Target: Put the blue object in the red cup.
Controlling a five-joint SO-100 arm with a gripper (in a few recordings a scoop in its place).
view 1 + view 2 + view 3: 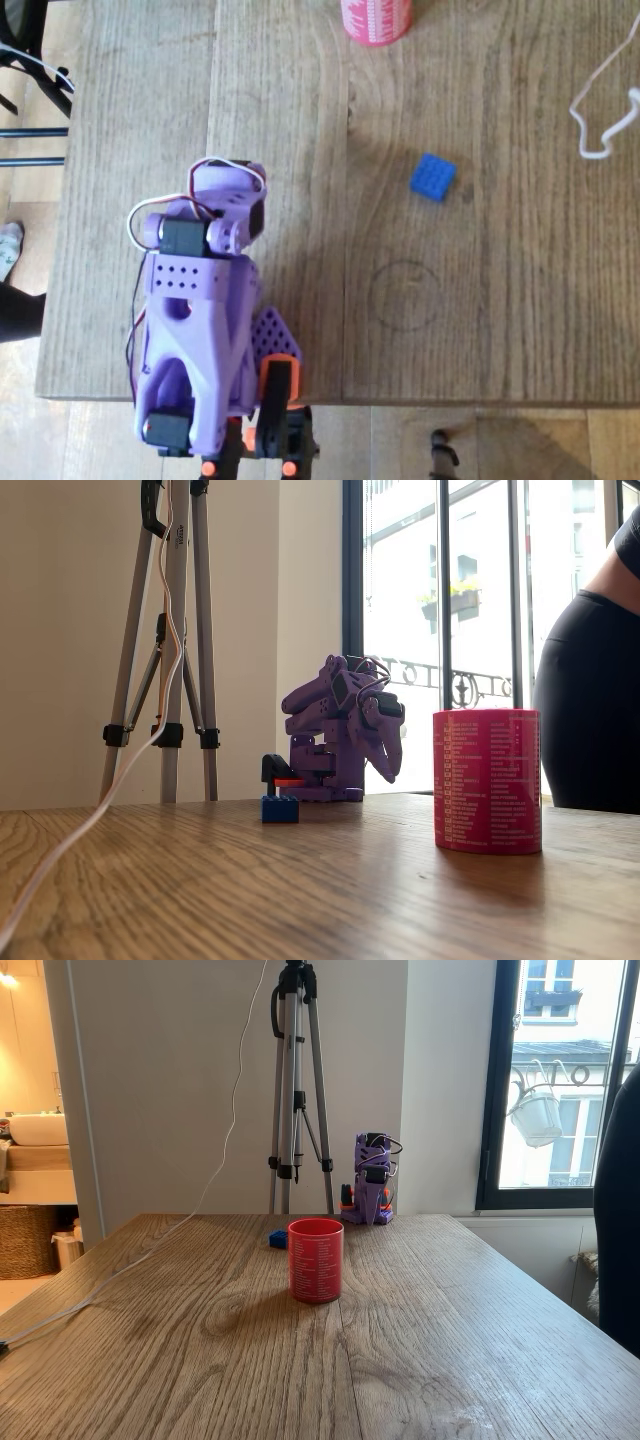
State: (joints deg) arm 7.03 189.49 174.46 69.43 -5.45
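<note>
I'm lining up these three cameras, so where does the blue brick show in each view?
Overhead view: blue brick right of centre on the table, below the red cup.
A fixed view: brick left of centre, left of the cup.
Another fixed view: brick just behind the cup's left edge.
Shared landmark: the cup.

home (bathroom sink (38,1128), balcony window (560,1080))

Daylight comes in through the window (440,630), bright enough to wash out the panes in both fixed views. The cup (487,780) throws a soft shadow on the tabletop (400,1340). The overhead view is slightly soft; near wood grain blurs in a fixed view.
</note>
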